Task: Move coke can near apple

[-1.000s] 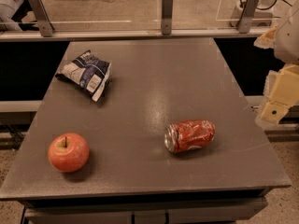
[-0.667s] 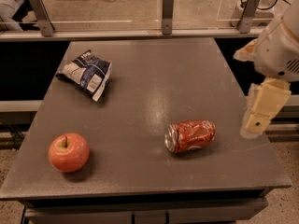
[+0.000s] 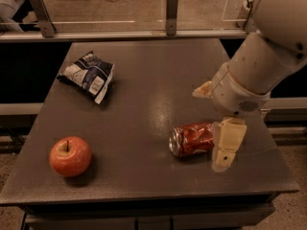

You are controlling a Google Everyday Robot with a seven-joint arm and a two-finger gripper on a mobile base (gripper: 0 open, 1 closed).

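The coke can (image 3: 191,139), red and dented, lies on its side on the grey table (image 3: 144,85), right of centre, with its silver end facing left. The apple (image 3: 70,156) stands near the front left corner, well apart from the can. My gripper (image 3: 211,128) hangs from the white arm at the right, directly at the can's right end. One cream finger (image 3: 228,144) reaches down in front of that end and hides it. The other finger (image 3: 202,91) shows behind and above the can. The fingers stand apart, and nothing is held.
A blue-and-white snack bag (image 3: 88,75) lies at the back left of the table. A railing with metal posts (image 3: 171,11) runs behind the table's far edge. The table's front edge is close to the apple and the can.
The arm has swung in from the right edge toward the left and down, bringing the gripper to the can's right end. The can, apple and bag have not moved.
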